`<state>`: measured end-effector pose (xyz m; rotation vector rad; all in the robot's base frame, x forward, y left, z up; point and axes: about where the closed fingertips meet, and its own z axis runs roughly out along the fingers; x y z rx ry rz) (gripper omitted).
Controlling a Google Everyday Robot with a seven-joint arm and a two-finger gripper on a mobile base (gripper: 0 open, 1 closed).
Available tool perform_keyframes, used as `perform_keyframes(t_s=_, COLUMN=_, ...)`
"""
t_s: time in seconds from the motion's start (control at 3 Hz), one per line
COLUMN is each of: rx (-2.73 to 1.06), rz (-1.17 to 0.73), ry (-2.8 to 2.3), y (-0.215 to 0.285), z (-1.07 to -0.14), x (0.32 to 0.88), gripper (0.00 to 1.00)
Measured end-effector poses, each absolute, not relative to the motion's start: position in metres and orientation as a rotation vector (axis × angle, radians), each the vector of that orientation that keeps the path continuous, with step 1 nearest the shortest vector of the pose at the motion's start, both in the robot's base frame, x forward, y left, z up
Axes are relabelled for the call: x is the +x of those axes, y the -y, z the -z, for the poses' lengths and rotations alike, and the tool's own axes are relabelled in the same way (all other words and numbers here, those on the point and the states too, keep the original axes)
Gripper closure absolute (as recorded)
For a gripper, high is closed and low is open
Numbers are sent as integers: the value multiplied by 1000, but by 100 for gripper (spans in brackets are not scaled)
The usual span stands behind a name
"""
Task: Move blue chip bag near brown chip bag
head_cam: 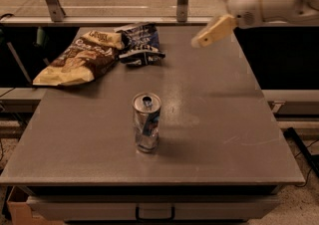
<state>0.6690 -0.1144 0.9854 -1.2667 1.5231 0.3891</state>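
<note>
Gripper (pixel 210 16) hung at 1 o'clock over table (pixel 219 129), jaws wide, empty; blue chip bag (pixel 141 45) touched brown chip bag (pixel 75 62).

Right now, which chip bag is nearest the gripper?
The blue chip bag, smaller and navy, right of the brown chip bag. The gripper hovers over the table, far right.

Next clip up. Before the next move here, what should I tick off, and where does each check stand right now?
1. The blue chip bag lies right beside the brown chip bag, with their edges meeting: ok.
2. The end effector is open and holds nothing: ok.
3. The end effector hovers over the table's far right part, apart from both bags: ok.
4. The drink can stands upright mid-table, apart from the bags: ok.
5. Both bags rest on the table: ok.
</note>
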Motion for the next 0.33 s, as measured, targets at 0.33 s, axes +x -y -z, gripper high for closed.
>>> perform_keyframes(t_s=0.33, rx=-1195, rz=-331, ry=-1543, y=151, z=-992, x=667, gripper=0)
